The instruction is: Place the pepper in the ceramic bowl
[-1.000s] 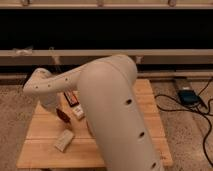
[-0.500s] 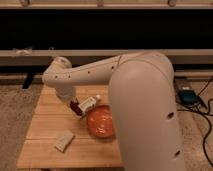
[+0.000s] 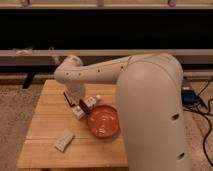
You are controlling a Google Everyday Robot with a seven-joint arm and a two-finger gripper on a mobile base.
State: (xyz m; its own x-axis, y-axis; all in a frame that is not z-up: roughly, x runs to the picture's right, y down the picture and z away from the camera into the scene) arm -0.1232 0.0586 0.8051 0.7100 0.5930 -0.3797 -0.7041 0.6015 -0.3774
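The orange-red ceramic bowl (image 3: pixel 103 121) sits on the wooden table (image 3: pixel 45 120), right of the middle. My gripper (image 3: pixel 84 106) hangs from the white arm (image 3: pixel 145 100) just above the bowl's far left rim. It is shut on a small dark red-brown thing, the pepper (image 3: pixel 83 105), which shows between the two pale fingertips (image 3: pixel 93 101). The pepper is held over the table at the bowl's edge, not inside it.
A flat dark bar with a red edge (image 3: pixel 67 98) lies on the table left of the gripper. A small pale white box (image 3: pixel 64 140) lies near the front left. Cables and a blue box (image 3: pixel 190 96) are on the floor to the right.
The arm has swung from the table's left towards the right, bringing the gripper to the bowl's rim. The bowl, first hidden behind the arm, is now in full view.
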